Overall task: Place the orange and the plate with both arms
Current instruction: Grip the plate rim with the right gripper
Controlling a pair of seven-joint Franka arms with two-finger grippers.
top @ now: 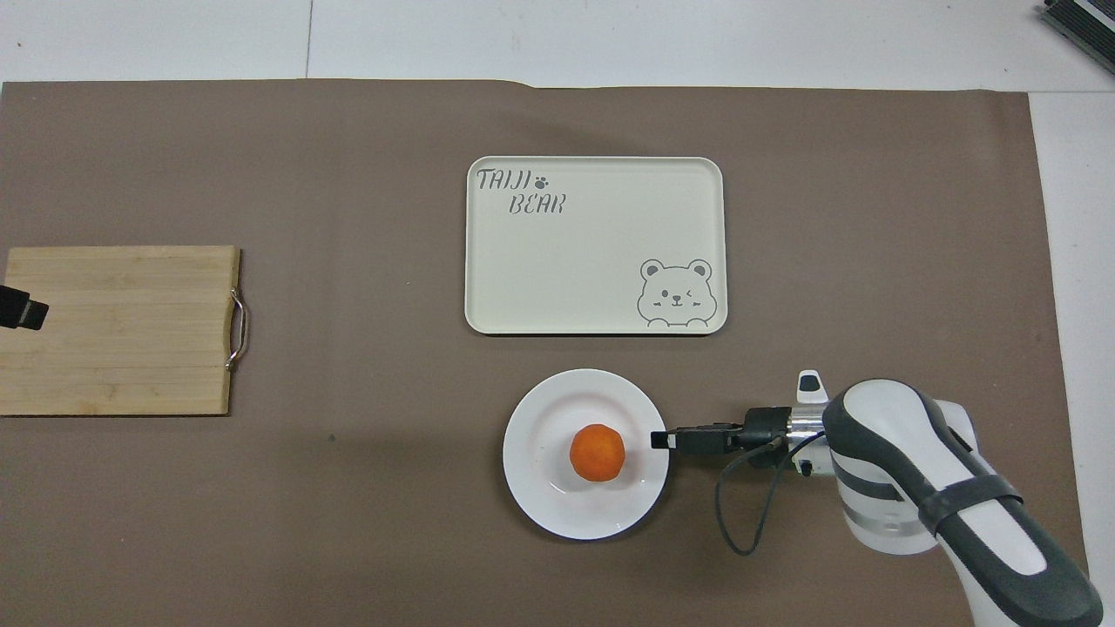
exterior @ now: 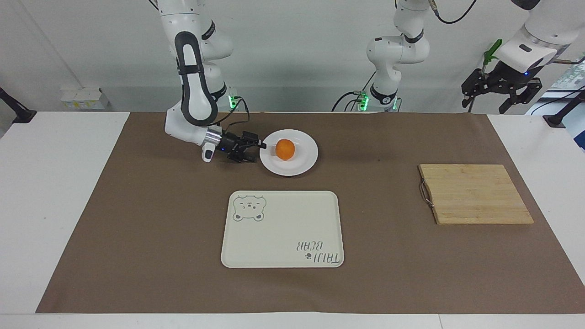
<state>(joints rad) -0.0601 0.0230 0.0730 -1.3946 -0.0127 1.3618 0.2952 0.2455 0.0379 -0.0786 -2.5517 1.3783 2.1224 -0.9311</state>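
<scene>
cream tray (exterior: 282,229) (top: 594,245) sits mid-table on the brown mat (exterior: 137,237) (top: 348,522), flat, w/ a bear drawing in one corner & "taiji bear" lettering in the diagonal corner. wooden cutting board (exterior: 474,193) (top: 118,329) lies flat toward the left arm's end of the table, well apart from the tray, its metal handle (exterior: 425,193) (top: 237,329) on the edge facing the tray. white tabletop (exterior: 55,192) (top: 697,39) shows round the mat's edges.
</scene>
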